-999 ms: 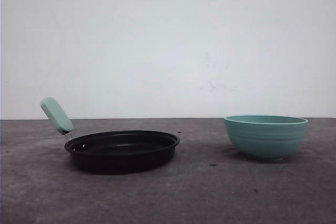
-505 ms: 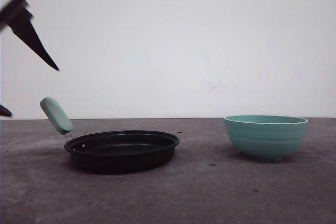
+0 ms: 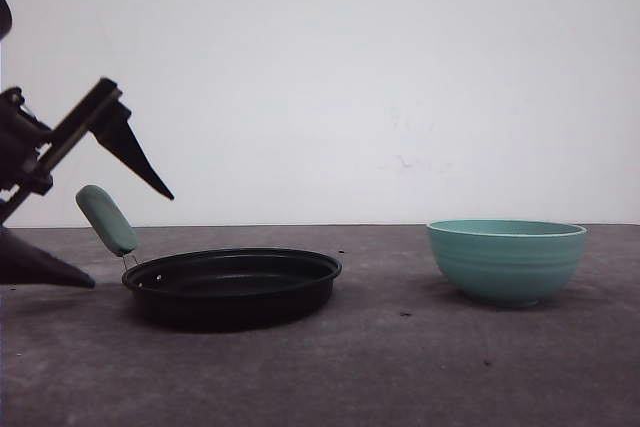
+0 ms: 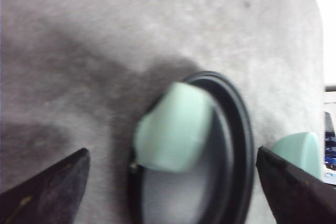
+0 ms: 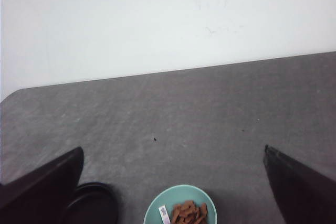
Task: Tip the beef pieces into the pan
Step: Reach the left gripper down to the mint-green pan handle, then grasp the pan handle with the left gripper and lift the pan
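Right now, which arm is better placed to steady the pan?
Left. Its open gripper hangs right by the pan's mint handle; the right gripper is held back from the bowl of beef pieces.

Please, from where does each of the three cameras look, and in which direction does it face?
Front view: low, looking forward over the table at the pan and bowl; left gripper enters at the left edge.
Left wrist view: looks down on the pan handle; open fingers frame it.
Right wrist view: high, looks over the bowl of beef pieces; open fingers show.
All three share pan and bowl.
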`<state>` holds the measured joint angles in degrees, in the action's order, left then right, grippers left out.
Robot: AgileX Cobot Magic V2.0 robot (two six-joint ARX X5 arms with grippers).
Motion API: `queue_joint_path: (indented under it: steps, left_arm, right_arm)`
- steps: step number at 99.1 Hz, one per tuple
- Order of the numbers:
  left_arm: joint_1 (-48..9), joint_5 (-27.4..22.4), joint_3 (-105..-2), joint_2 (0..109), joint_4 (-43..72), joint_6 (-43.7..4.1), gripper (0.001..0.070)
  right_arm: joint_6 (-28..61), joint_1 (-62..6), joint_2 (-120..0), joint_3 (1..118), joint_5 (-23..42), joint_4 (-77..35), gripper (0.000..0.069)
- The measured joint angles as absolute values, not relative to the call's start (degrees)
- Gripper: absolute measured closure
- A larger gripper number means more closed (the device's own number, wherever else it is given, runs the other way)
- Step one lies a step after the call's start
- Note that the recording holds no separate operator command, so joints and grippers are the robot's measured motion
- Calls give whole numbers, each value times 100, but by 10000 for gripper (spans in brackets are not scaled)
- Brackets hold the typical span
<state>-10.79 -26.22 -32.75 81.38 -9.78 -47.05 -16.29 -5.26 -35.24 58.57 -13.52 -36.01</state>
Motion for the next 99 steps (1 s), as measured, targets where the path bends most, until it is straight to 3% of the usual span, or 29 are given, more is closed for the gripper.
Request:
queue_joint_path:
  steps: [6,20,32,47,81,99]
  left_arm:
    - [-1079,-2532,-3275,8217,-974,-4727,158]
    - [-1079,-2349,-3275,8285,-1188,-4751,377]
    - [-1079,-2279,-3275,8344,-1599,-4762,460]
    - [-1081,-2298,-3275,8440,-1636,-4724,628]
    - [-1081,-2414,-3271,8379,-1623,-4602,649]
    - [-1100,-2696,-3282,7631,-1586,-4368,649]
  right_arm:
    - [-1629,-526,-3470,5857,-1352,-3645,7]
    - [-1634,-526,-3393,5857,-1352,-3719,7]
    - [-1675,-526,-3382,5857,-1352,-3848,7]
    - [-1693,-526,-3382,5857,-1350,-3896,7]
    - [-1846,-526,-3378,5857,-1352,-4062,7]
    - [-1850,-526,-3465,5857,-1347,-4427,9]
